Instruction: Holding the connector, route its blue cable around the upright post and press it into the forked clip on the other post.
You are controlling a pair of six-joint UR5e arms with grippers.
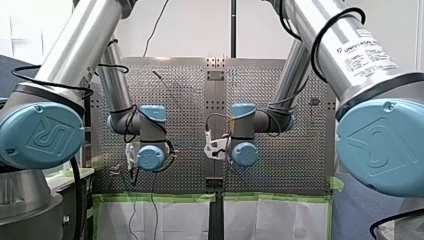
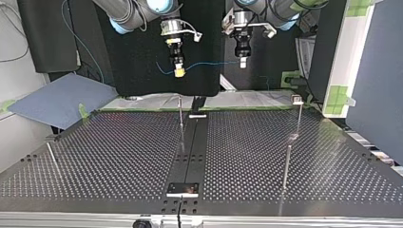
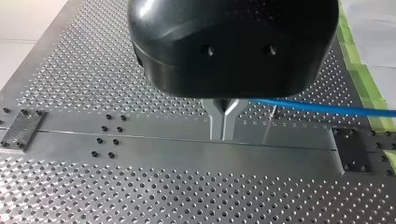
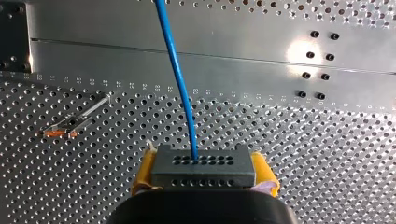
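Observation:
In the right wrist view my right gripper (image 4: 204, 184) is shut on a dark grey connector (image 4: 203, 167), held between yellow pads (image 4: 144, 173). A blue cable (image 4: 179, 79) leaves the connector's face and runs ahead over the table. In the top view that cable (image 2: 211, 63) hangs between my right gripper (image 2: 179, 72) and my left gripper (image 2: 243, 62), both high above the table's far edge. The left wrist view shows my left gripper (image 3: 223, 125) with its metal fingers shut on the cable (image 3: 327, 108). A thin upright post (image 2: 180, 114) stands near the middle. A post with a clip head (image 2: 297, 99) stands at the top view's right.
Another thin post (image 2: 286, 166) stands nearer the camera at the top view's right, and a leaning rod (image 2: 52, 157) at its left. A dark centre rail (image 2: 192, 142) with a plate (image 2: 183, 189) splits the perforated table. Blue sheeting (image 2: 57, 99) lies beyond the far left corner.

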